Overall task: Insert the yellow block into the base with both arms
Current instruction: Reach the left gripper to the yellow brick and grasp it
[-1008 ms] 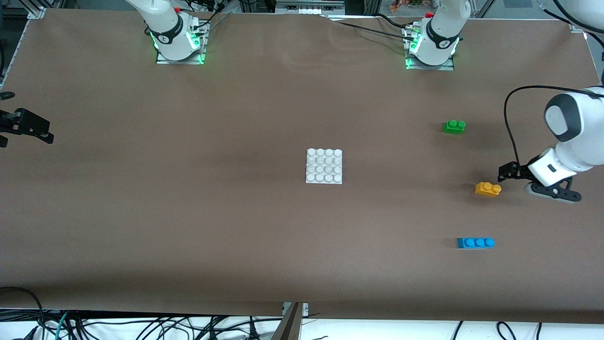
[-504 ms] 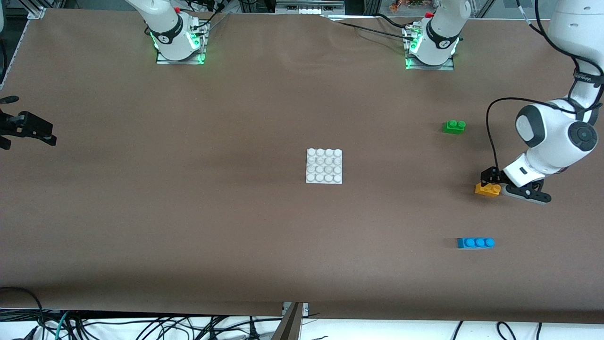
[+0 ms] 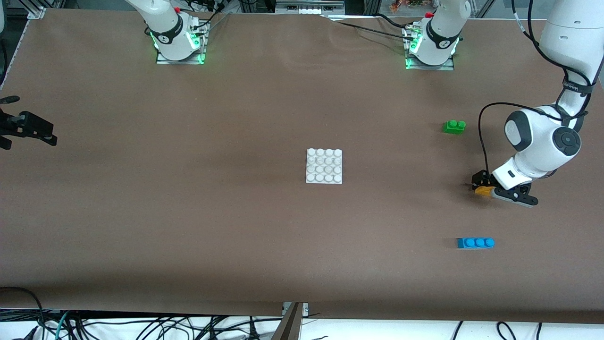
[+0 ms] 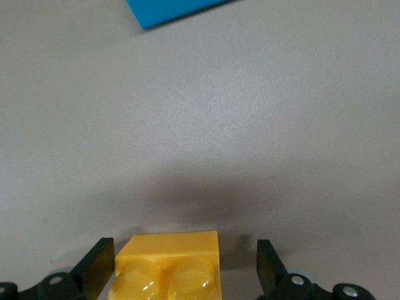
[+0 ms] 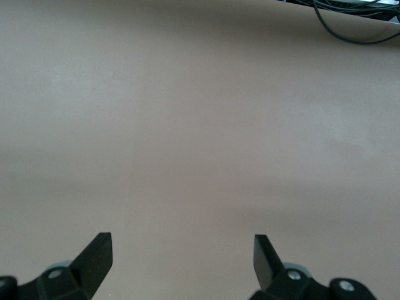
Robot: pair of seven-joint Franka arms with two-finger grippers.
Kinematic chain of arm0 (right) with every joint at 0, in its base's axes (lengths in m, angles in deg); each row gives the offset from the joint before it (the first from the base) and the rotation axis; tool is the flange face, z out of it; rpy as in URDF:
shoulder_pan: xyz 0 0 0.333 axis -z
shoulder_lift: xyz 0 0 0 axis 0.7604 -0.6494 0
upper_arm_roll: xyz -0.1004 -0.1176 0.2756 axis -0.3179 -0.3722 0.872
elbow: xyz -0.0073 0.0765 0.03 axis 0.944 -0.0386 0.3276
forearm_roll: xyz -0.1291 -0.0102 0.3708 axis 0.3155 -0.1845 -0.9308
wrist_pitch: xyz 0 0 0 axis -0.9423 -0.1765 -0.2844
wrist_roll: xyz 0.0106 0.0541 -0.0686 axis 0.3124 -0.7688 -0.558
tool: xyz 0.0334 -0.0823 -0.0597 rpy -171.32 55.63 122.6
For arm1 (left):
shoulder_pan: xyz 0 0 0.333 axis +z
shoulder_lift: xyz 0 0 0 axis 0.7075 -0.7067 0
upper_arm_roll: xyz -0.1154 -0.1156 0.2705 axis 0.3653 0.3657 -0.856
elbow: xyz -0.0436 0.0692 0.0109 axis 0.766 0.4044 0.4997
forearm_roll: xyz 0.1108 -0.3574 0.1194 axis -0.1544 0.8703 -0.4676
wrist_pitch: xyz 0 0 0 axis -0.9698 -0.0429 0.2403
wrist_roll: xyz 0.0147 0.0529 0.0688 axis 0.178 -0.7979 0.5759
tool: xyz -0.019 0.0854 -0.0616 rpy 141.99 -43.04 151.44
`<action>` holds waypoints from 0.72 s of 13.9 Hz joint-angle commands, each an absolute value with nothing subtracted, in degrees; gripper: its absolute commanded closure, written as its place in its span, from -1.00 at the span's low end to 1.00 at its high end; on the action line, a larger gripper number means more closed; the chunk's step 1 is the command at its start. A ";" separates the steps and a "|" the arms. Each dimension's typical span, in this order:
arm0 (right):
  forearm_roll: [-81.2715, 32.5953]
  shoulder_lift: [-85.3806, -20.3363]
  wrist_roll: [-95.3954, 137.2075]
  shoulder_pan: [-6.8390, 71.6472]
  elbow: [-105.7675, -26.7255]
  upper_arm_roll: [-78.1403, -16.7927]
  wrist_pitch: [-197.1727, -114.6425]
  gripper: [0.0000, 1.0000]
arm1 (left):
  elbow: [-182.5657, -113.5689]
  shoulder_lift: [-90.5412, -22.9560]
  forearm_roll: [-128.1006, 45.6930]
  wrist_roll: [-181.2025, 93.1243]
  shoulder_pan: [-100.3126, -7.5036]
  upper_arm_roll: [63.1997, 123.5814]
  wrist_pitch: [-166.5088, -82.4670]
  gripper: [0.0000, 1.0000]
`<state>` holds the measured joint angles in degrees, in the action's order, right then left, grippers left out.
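Left hand (image 4: 184,275) spread wide, straddling the yellow block (image 4: 169,265) on the tabletop (image 3: 188,212), at about four o'clock from the base (image 3: 323,165). Best to centre both fingers (image 4: 94,269) evenly before squeezing, avoiding a skewed grip. Right hand (image 5: 181,262) waiting wide, empty, over bare tabletop.

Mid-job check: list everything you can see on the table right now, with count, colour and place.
yellow block: one, orange-yellow, on the table between the open left pincer's fingers, not gripped.
base: one, white, mid-table.
green brick: one, green, farther from the front camera than the yellow block.
blue brick: one, blue, nearer to the front camera than the yellow block.
table: one, brown.
left pincer: black, open, down around the yellow block.
right pincer: black, open, waiting over bare table at the right arm's end.
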<state>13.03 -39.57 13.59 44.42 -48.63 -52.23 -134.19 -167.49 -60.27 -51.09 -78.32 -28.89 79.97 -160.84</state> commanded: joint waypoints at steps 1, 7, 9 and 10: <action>13.65 -39.41 13.11 44.76 -48.35 -51.69 -134.24 -1.00 | -168.24 -60.92 -52.39 -79.32 -28.86 79.81 -162.19 -1.00; 13.56 -39.41 13.11 44.76 -48.35 -51.69 -134.15 -1.00 | -168.15 -61.19 -52.57 -82.03 -28.77 79.55 -161.84 -0.06; 13.56 -39.41 13.11 44.76 -48.35 -51.69 -134.07 -1.00 | -167.98 -61.10 -52.57 -83.88 -28.69 79.46 -161.75 0.38; 13.48 -39.41 13.11 44.76 -48.35 -51.69 -134.07 -1.00 | -167.80 -60.92 -52.48 -84.24 -28.69 79.46 -161.66 0.41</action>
